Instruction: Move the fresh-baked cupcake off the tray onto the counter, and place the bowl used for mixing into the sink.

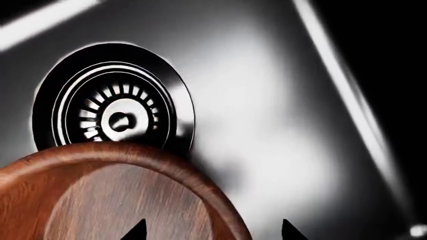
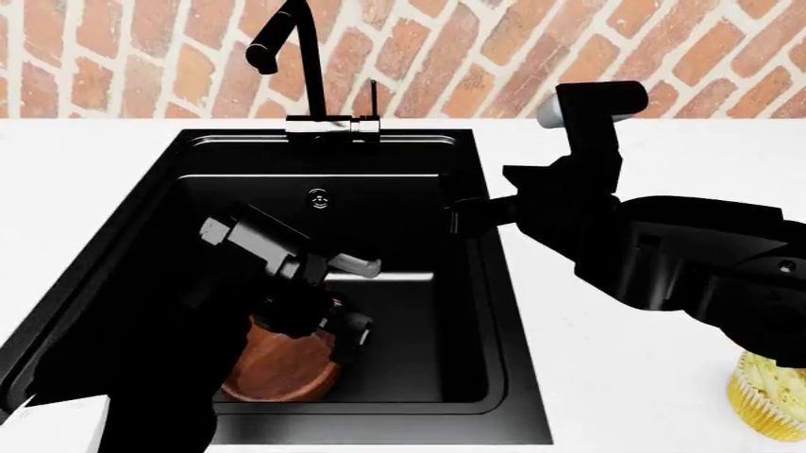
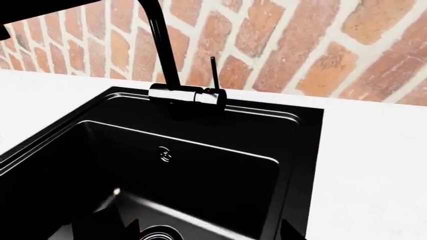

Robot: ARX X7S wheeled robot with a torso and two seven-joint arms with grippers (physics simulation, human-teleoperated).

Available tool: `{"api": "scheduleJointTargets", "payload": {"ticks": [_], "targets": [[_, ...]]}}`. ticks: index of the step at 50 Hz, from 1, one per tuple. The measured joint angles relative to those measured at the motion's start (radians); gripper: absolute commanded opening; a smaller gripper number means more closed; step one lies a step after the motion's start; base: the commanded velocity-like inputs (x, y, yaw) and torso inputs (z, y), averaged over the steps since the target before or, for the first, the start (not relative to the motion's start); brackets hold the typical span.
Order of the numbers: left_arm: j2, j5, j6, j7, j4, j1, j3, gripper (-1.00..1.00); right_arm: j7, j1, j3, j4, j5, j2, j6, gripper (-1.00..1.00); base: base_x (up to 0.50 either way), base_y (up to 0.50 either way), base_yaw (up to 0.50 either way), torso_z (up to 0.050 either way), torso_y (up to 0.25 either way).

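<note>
A: Bowl (image 2: 283, 363) sits low in the sink (image 2: 164, 203), under the left gripper (image 2: 330, 326). Thick wood, stiff and fairly heavy by its looks; the rim gives the best hold.

B: Is the left gripper gripping it?

A: Hard to tell; its fingertips straddle the near rim. The bowl looks empty. The cupcake (image 2: 771, 396) stands on the counter (image 2: 592, 377), below the right arm.

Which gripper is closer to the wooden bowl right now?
Left. The left gripper is down inside the sink, right over the bowl. The right gripper sits up at the sink's right rim, well away from the bowl.
</note>
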Motion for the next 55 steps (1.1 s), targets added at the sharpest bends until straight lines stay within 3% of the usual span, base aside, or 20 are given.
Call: {"api": "scheduleJointTargets", "payload": {"ticks": [10,16,22,28,38,47,55], "targets": [[-0.008,-0.030,0.001,-0.037,0.029,-0.031,-0.014,1.00,-0.006,-0.002,0.003,-0.002,-0.013,0.000,-0.006,1.00,0.00,0.00,0.00,0.000,0.001],[-0.095,-0.116,-0.057,-0.187,0.199,-0.033,-0.097,1.00,-0.011,-0.004,0.004,-0.005,-0.025,0.000,-0.011,1.00,0.00,0.00,0.00,0.000,0.000],[-0.225,-0.277,-0.143,-0.441,0.440,0.002,-0.243,1.00,-0.017,-0.006,0.006,-0.008,-0.042,0.001,-0.020,1.00,0.00,0.00,0.00,0.000,0.000],[-0.375,-0.544,-0.203,-0.786,0.698,0.081,-0.420,1.00,-0.031,-0.012,0.011,-0.012,-0.060,0.001,-0.036,1.00,0.00,0.00,0.00,0.000,0.000],[-0.641,-0.998,-0.141,-1.279,1.149,0.236,-0.638,1.00,-0.073,-0.019,0.015,-0.019,-0.112,0.002,-0.065,1.00,0.00,0.00,0.00,0.000,0.000],[-0.864,-1.284,0.020,-1.529,1.566,0.391,-0.821,1.00,-0.116,-0.016,0.011,-0.028,-0.183,0.001,-0.084,1.00,0.00,0.00,0.00,0.000,0.000],[-1.088,-1.503,0.202,-1.632,1.919,0.616,-1.146,1.00,-0.163,-0.006,-0.002,-0.039,-0.270,0.001,-0.098,1.00,0.00,0.00,0.00,0.000,0.000]]}}
